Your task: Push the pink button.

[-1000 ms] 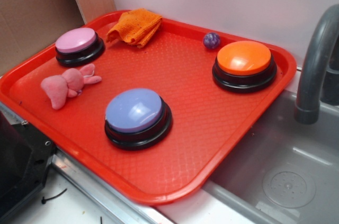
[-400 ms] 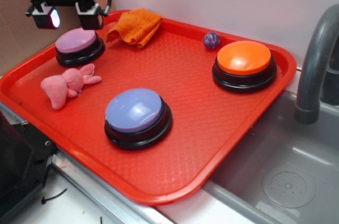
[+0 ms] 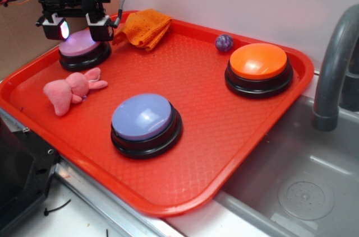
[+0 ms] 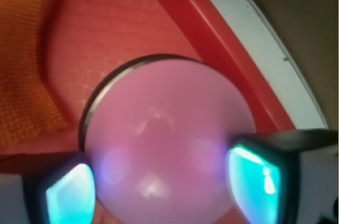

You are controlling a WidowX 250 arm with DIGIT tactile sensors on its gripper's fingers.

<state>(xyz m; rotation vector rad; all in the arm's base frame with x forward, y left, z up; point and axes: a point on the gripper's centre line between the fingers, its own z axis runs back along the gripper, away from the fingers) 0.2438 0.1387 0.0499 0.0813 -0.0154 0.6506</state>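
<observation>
pink button sits in the red tray's far-left corner, directly beneath the gripper, whose jaws stand wide and empty, straddling the dome; the press goes straight down.

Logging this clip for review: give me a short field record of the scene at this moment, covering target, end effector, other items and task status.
target: pink button, back left corner of red tray
end effector: open, fingers either side above the pink dome; contact cannot be told
other buttons: lavender button front, orange button right
other items: pink plush bunny, orange cloth, small purple ball
status: press not confirmed
</observation>
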